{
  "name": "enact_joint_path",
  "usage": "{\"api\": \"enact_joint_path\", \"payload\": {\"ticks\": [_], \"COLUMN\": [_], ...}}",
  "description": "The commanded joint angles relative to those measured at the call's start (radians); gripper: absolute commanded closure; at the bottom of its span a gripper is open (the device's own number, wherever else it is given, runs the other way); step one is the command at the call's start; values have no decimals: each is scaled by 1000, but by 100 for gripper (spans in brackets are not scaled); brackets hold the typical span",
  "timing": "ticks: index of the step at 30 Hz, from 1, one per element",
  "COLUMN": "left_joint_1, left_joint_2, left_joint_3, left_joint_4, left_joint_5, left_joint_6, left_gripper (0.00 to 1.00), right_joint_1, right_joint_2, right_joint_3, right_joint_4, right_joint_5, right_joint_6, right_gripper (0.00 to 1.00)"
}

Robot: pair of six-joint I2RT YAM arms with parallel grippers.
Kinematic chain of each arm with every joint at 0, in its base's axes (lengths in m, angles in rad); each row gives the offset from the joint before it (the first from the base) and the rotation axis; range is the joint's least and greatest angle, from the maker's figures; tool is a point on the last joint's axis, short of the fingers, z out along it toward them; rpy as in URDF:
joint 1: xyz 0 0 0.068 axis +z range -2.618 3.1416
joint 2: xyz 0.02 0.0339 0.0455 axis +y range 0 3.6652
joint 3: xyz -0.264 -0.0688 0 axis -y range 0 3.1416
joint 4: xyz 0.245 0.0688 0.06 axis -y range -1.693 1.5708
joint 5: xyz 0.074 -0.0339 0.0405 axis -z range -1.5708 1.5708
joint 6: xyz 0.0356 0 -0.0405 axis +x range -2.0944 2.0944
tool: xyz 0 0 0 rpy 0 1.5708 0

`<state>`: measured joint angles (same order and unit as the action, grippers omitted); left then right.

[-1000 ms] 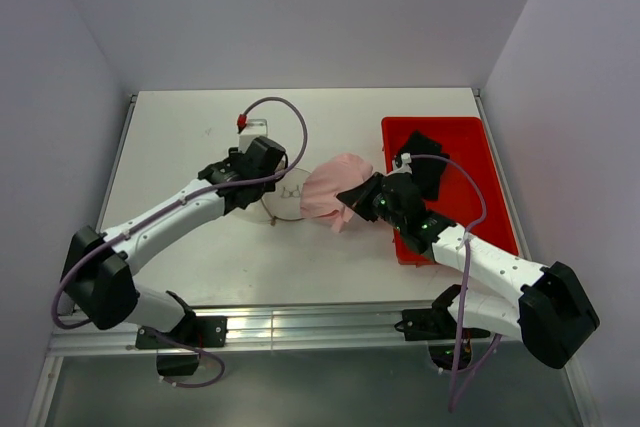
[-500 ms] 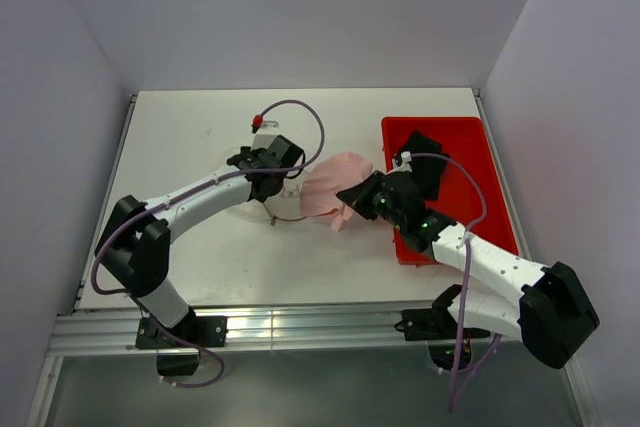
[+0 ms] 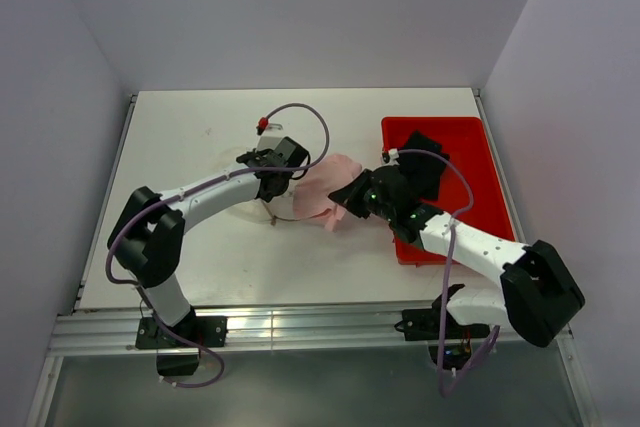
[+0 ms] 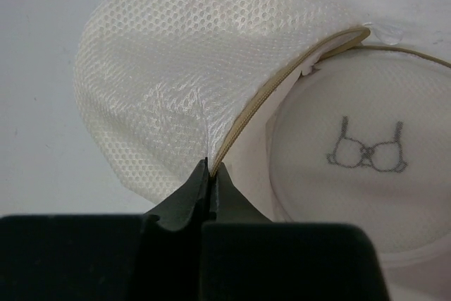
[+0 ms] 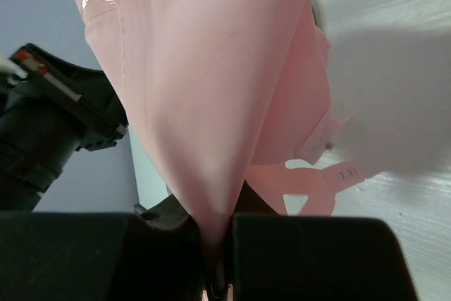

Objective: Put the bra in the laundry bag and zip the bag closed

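The laundry bag (image 4: 169, 82), a white mesh pouch, lies open on the table. Its tan zipper rim (image 4: 268, 96) is lifted beside a round face printed with a bra drawing (image 4: 366, 153). My left gripper (image 4: 211, 168) is shut on that rim. From above, the left gripper (image 3: 281, 179) covers part of the laundry bag (image 3: 284, 206). The pale pink bra (image 3: 326, 190) hangs just right of the bag, pinched in my right gripper (image 3: 350, 195). In the right wrist view the bra (image 5: 204, 89) fills the frame, with a strap end (image 5: 331, 181) dangling, and the right gripper (image 5: 217, 234) is shut on its fold.
A red plastic bin (image 3: 470, 137) stands on the right side of the table, with a black fabric garment (image 3: 424, 169) inside it. The right arm reaches across the bin's left edge. White walls close off the table at the back and on both sides.
The left gripper has moved right to the bag's rim and has closed on it. The right gripper with the bra has shifted slightly left, toward the bag.
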<state>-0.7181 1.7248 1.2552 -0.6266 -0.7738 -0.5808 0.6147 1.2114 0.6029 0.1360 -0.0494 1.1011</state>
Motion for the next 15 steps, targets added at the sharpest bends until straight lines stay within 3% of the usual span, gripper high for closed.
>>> {"api": "enact_joint_path", "payload": {"ticks": [1,15], "left_joint_1": [-10,-21], "left_joint_2": [-60,-284], "left_joint_3": [15,-166], "left_joint_4": [13,149], "left_joint_5": [25,241], "left_joint_6": [2,29], "left_gripper": [100,100], "right_joint_1": [2,71], "right_joint_2": [60,333], "right_joint_3": [83,219], "right_joint_4": [85,175], "right_joint_5": [-53,-170], "right_joint_6": [-35,-50], "right_gripper": [100,100]}}
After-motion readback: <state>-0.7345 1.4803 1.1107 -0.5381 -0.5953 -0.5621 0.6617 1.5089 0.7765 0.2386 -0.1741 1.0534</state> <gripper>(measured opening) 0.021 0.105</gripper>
